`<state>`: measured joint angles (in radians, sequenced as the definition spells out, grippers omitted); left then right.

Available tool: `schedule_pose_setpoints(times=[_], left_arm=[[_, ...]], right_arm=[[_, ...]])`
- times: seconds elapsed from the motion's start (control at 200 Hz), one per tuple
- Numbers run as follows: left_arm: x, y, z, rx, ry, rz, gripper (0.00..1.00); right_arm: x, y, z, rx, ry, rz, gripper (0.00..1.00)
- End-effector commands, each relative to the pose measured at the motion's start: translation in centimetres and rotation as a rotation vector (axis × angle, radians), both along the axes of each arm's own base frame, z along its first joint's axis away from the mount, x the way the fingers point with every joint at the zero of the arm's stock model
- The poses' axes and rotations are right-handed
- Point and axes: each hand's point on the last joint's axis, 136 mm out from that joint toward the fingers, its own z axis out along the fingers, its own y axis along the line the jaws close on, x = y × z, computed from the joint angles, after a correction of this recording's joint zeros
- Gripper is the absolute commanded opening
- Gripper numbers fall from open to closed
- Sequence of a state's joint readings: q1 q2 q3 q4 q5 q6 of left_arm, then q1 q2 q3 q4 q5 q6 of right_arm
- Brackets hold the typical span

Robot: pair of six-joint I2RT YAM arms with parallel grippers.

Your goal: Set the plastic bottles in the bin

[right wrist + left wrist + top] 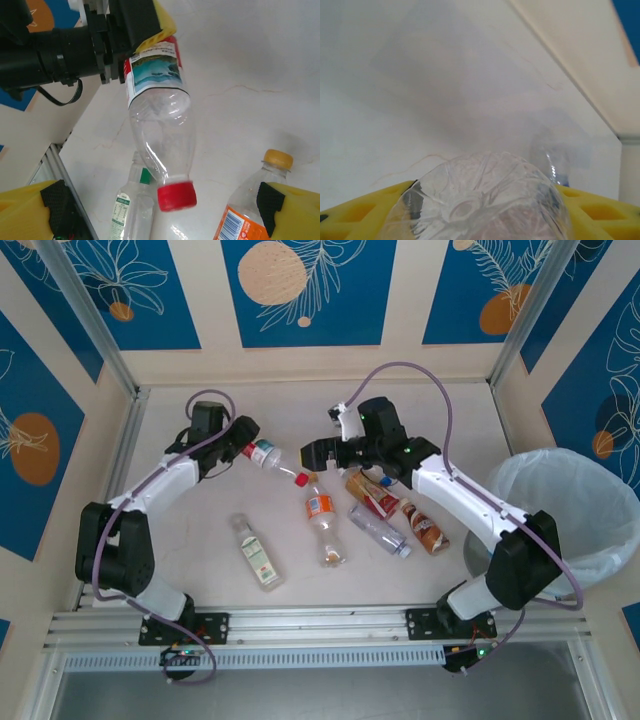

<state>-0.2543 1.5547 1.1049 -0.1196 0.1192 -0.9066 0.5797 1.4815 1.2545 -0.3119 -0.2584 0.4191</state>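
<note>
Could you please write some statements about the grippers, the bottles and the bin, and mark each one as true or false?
1. The left gripper holds a clear bottle with a red cap. True.
2. The right gripper is shut on a bottle. False: its fingers are apart and hold nothing.
3. The bin stands on the left arm's side. False: it stands on the right arm's side.
4. An orange-labelled bottle lies on the table. True.

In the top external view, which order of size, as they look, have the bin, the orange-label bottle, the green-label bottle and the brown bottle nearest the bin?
1. bin, by far largest.
2. orange-label bottle and green-label bottle: alike, unranked.
3. brown bottle, somewhat shorter.
</note>
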Motion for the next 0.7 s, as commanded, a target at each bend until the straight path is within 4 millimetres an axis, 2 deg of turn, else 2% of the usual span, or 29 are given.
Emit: schedule_pose_setpoints(times=[0.0,0.195,0.34,0.515,0.615,0.695], left_arm=[[0.0,-3.4,5.2,0.035,-0.202,-0.204,0.46],[-0.6,-7.0,7.4,0.056,-0.298,-0.336,0.46],[-1.0,-8.9,8.3,0.039,-0.331,-0.385,0.46],[-1.3,-10.3,8.9,0.008,-0.346,-0.411,0.46],[-1.5,-10.9,8.8,0.009,-0.344,-0.429,0.46],[-1.6,-11.1,8.7,0.015,-0.344,-0.436,0.46]], right_arm=[[-2.6,1.3,-1.1,-0.017,0.090,0.150,1.00],[-2.0,2.9,-1.9,0.009,0.206,0.129,1.00],[-2.1,4.7,-2.7,0.020,0.250,0.165,1.00],[-2.0,6.3,-2.9,0.091,0.288,0.199,1.00],[-1.8,6.6,-3.0,0.096,0.276,0.189,0.97],[-2.0,6.7,-3.0,0.084,0.256,0.191,0.91]])
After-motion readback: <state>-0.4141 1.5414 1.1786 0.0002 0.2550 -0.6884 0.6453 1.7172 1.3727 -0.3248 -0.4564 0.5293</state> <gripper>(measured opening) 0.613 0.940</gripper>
